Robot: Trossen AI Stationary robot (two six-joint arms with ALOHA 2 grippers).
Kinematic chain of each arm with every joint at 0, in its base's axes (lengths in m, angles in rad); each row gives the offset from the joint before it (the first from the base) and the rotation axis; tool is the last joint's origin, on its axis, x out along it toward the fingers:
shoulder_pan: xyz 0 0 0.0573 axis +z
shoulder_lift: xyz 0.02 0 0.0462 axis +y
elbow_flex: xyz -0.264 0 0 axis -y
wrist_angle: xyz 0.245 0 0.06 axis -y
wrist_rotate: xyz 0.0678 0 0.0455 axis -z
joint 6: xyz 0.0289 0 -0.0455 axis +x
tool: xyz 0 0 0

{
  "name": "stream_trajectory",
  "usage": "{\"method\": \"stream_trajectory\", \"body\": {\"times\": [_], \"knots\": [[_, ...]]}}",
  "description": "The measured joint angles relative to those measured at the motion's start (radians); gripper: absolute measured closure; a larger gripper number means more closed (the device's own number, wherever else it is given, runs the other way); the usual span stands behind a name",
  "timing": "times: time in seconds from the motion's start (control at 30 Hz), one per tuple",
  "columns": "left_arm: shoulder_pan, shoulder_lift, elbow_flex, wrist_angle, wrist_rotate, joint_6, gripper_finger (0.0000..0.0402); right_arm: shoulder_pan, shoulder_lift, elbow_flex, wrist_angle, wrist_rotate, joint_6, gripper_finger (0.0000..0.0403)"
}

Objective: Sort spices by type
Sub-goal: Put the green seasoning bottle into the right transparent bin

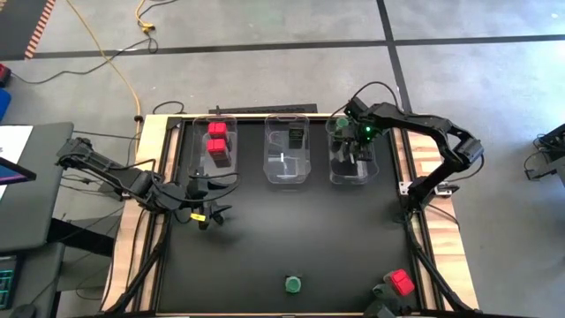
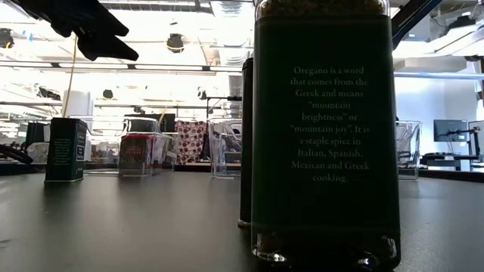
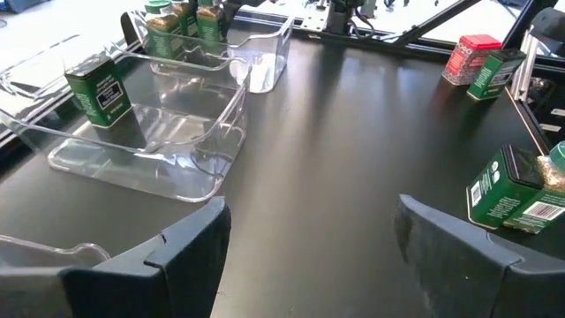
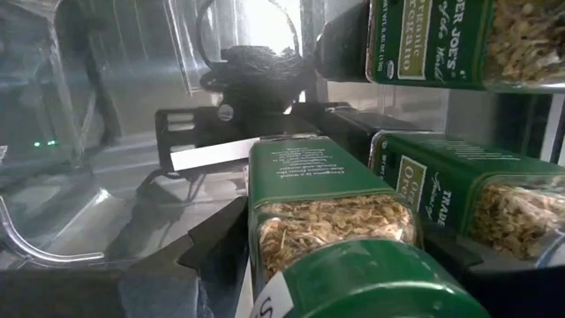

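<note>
The right gripper (image 1: 356,152) hangs inside the right bin (image 1: 335,172) at the desk's (image 1: 291,230) far edge, its fingers pinching a green-lidded oregano jar (image 4: 327,212) that its wrist view shows lying just ahead of the camera, with more green-labelled jars (image 4: 459,190) packed right beside it. The step in hand looks like setting this jar down among its own kind; the next move calls for spreading the fingers and lifting straight out without knocking the neighbours. The left gripper (image 1: 205,212) waits high over the desk near the left edge, fingers spread and empty, a clear bin (image 3: 150,150) ahead of it holding one dark green tin (image 3: 99,88). The left bin (image 1: 212,163) already holds red-topped containers (image 1: 217,140), and the middle one (image 1: 288,155) a dark tin. Judging by what lies loose, sorting is well along but unfinished: a green-lidded jar (image 1: 293,284) and a red-topped one (image 1: 402,283) stand at the near edge, well away from both grippers. Readable writing: the jar (image 2: 325,136) before the low camera says "Oregano is a word that comes from the Greek and means 'mountain brightness' or 'mountain joy'"; labels in the right wrist view show part of "Trader Joe's" and "Organic".
</note>
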Motion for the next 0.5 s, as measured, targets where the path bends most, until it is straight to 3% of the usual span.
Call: {"method": "stream_trajectory", "body": {"times": [0.5], "knots": [[0.0, 0.0, 0.0, 0.0, 0.0, 0.0, 0.0098, 0.0, 0.0, 0.001, -0.002, 0.003, 0.001, 0.0134]]}}
